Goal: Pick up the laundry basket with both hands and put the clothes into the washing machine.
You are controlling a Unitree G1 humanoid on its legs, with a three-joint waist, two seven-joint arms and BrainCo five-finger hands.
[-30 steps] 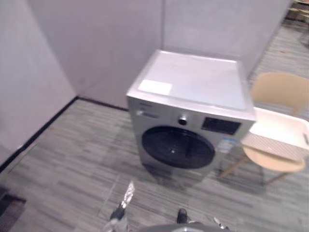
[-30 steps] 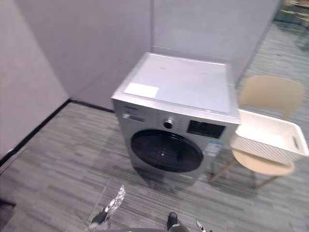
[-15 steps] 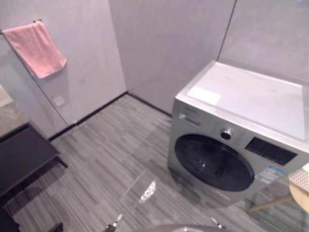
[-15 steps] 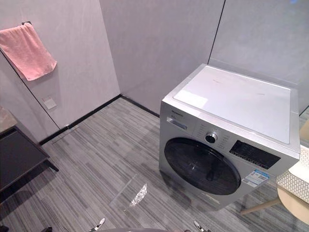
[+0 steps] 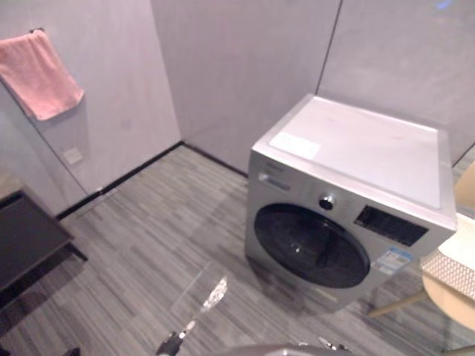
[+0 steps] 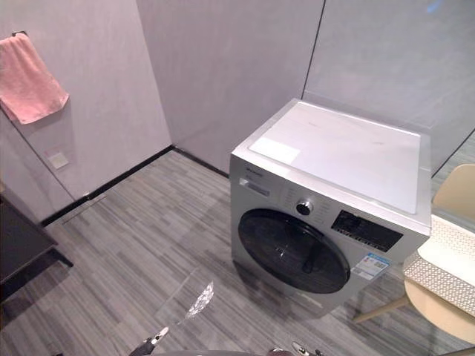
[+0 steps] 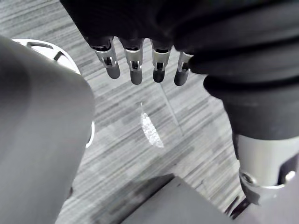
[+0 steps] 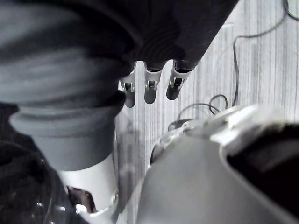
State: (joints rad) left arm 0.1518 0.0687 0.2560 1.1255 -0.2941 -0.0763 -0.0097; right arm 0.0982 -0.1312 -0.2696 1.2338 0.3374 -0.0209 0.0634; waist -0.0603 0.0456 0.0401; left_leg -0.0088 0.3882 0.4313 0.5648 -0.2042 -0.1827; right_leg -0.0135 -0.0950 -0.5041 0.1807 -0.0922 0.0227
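A silver washing machine (image 5: pixel 349 159) stands on the grey floor against the far wall, its round dark door (image 5: pixel 312 245) closed. To its right, a white perforated laundry basket (image 6: pixel 444 261) rests on a beige chair (image 6: pixel 444 310); the view's edge cuts off its inside. My left hand (image 7: pixel 135 70) hangs over the floor with straight fingers and holds nothing. My right hand (image 8: pixel 150 91) also hangs with relaxed fingers over the floor, empty. Both hands are well away from the basket.
A pink towel (image 5: pixel 37 74) hangs on the left wall. A low dark bench (image 5: pixel 26 245) stands at the left edge. Striped grey floor (image 5: pixel 171 230) spreads between me and the washer. A round silver base (image 7: pixel 46 49) lies on the floor by my left hand.
The whole picture has shifted: the camera swung left, then a little back right. The washer now sits more central and more of the basket shows at the right edge.
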